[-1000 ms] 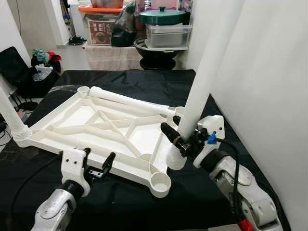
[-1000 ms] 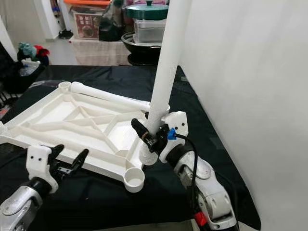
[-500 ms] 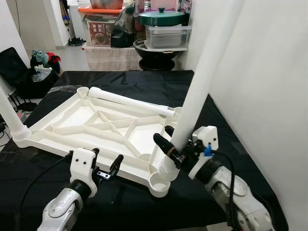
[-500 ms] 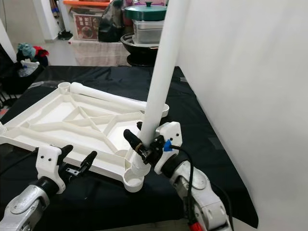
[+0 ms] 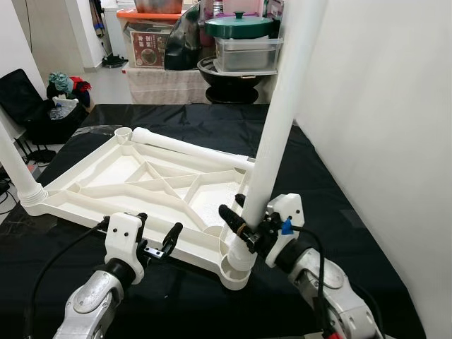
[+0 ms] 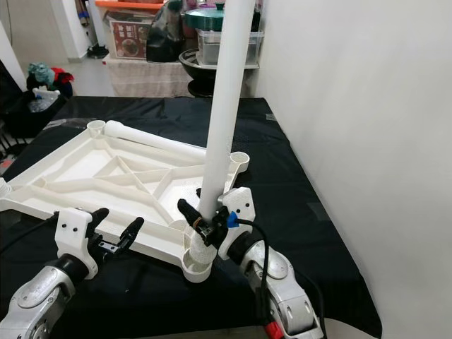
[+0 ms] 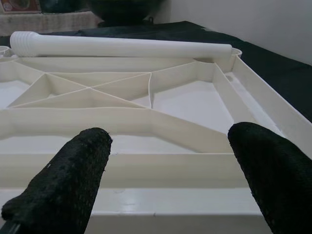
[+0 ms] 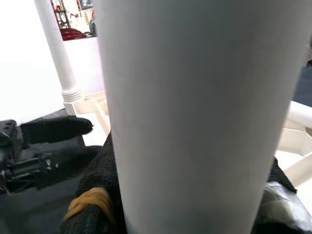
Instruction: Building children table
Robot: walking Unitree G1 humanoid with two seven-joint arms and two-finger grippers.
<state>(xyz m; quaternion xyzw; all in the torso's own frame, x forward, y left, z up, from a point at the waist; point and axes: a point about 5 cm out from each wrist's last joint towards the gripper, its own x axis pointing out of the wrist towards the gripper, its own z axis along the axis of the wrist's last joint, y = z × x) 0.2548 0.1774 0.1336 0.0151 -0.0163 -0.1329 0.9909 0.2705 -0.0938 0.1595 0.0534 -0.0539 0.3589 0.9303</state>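
I am viewing an upturned white plastic tabletop (image 5: 141, 180) that is lying rib-side up on a black-covered surface (image 5: 212, 116).

1. Right pincer (image 5: 240, 215): I am seeing it clenched around a white table leg (image 5: 279, 120) near the leg's lower end. The leg is standing close to upright, leaning slightly. Its ridged lower end is sitting at the round corner socket (image 5: 236, 272) on the near right corner of the tabletop. I cannot tell how deep it is seated. In the right wrist view the leg (image 8: 195, 112) is sitting between the black fingers (image 8: 97, 195), one of which is carrying a yellow rubber band (image 8: 90, 202).

2. Left pincer (image 5: 159, 240): I am seeing it released, fingers spread and grasping nothing. It is hovering just in front of the near edge of the tabletop. The left wrist view is showing both black fingertips (image 7: 73, 165) apart, with the tabletop's ribs (image 7: 146, 92) beyond them.

3. Other parts: a second leg (image 5: 187, 148) is lying flat along the far edge of the tabletop. A third leg (image 5: 18, 173) is standing in the left corner socket.

4. Surroundings: a white wall (image 5: 381, 106) is bounding the right side. Storage boxes and a green-lidded pot (image 5: 239, 25) are standing beyond the surface.
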